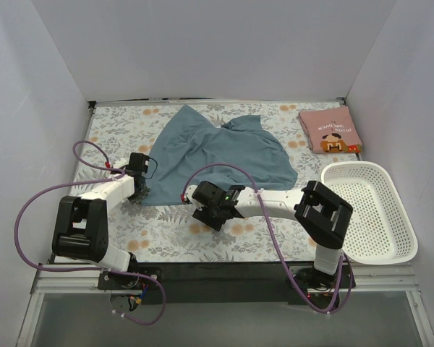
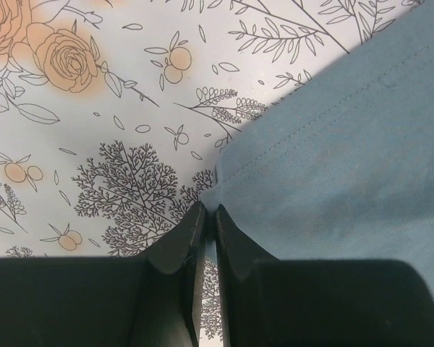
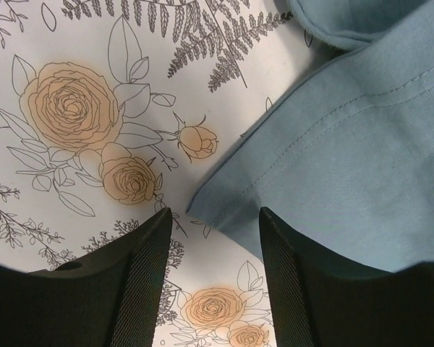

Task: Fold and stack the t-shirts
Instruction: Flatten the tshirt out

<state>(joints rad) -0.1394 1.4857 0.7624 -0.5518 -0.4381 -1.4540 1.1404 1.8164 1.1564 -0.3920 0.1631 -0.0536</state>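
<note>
We see 2 shirts, 1 spread out and 1 folded, with both grippers at the spread one's near hem.

The plain teal shirt lies rumpled from table centre toward 12 o'clock, its stitched hem flat on the floral cloth. The left gripper, at its 7 o'clock corner, is closed to a thin slit, with cloth pinched. The right gripper, at 6 o'clock, stands wide apart around another hem corner, holding nothing. The pink shirt sits folded at 2 o'clock, print up.
</note>
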